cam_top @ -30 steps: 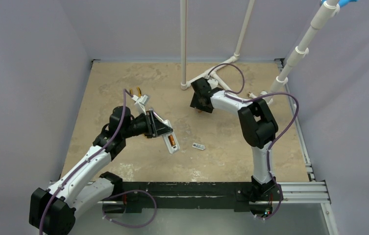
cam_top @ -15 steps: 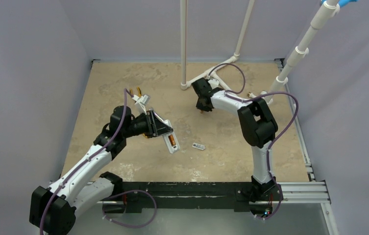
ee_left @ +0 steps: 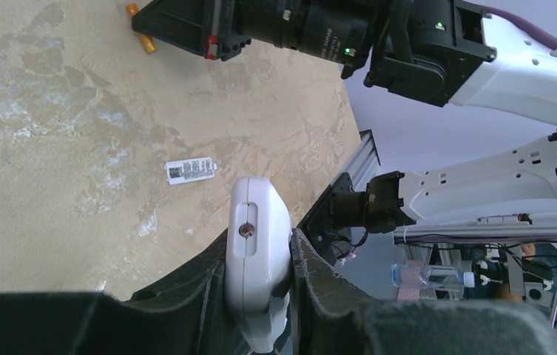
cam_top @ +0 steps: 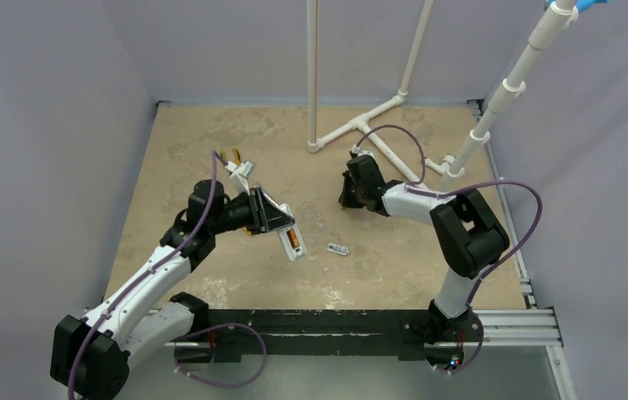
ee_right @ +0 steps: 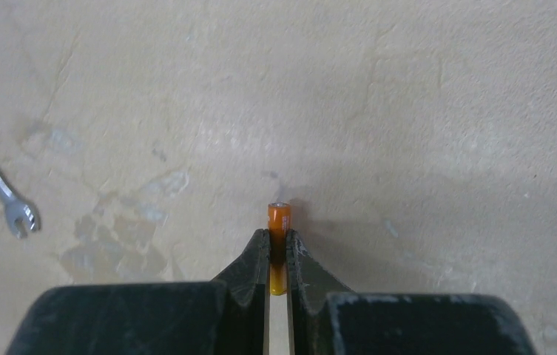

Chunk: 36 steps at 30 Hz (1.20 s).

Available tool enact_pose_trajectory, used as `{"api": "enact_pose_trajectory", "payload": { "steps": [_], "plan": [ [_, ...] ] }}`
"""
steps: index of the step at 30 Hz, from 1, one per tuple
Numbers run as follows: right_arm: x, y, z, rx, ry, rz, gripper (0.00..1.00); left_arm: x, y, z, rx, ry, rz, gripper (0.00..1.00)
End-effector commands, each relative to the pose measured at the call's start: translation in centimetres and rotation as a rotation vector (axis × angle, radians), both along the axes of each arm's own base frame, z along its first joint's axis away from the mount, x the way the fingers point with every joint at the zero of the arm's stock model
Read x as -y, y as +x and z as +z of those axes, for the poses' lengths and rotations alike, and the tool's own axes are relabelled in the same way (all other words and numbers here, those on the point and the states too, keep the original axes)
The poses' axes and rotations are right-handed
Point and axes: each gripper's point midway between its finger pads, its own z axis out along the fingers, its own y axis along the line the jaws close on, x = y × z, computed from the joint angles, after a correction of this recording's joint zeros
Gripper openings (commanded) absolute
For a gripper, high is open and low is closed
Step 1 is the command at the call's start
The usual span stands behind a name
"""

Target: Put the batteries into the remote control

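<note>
My left gripper (cam_top: pixel 270 218) is shut on the white remote control (cam_top: pixel 287 233) and holds it tilted above the table, recess side up. One orange battery (cam_top: pixel 293 240) lies in that recess. In the left wrist view the remote control (ee_left: pixel 255 222) sits clamped edge-on between both dark fingers. My right gripper (ee_right: pixel 277 248) is shut on a second orange battery (ee_right: pixel 278 220), which sticks out past the fingertips, close over the tan tabletop. From above, the right gripper (cam_top: pixel 348 201) is right of the remote and apart from it.
A small whitish cover plate (cam_top: pixel 339 249) lies on the table just right of the remote. A silver wrench (ee_right: pixel 9 200) lies left of the right gripper. Yellow-handled pliers (cam_top: pixel 228 156) lie behind the remote. White pipe legs (cam_top: pixel 352 125) stand at the back.
The right gripper has closed on the battery and drawn back toward the right and near side. The left arm and the remote have not moved.
</note>
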Motion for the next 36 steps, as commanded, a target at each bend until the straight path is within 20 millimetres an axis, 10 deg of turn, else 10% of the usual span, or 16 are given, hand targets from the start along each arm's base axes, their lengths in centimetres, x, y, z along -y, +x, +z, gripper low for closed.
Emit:
{"api": "enact_pose_trajectory", "payload": {
  "steps": [1,21,36],
  "plan": [
    [-2.1,0.1,5.7,0.169,0.095,0.155,0.0,0.2,0.8,1.7,0.059,-0.034,0.009,0.0],
    [0.0,-11.6,25.8,0.735,0.505,0.392,0.0,0.5,0.1,6.4,0.162,-0.117,-0.025,0.0],
    [-2.0,-19.7,29.7,0.962,0.596,0.872,0.0,3.7,-2.8,9.4,0.271,-0.14,-0.168,0.0]
  ]
}}
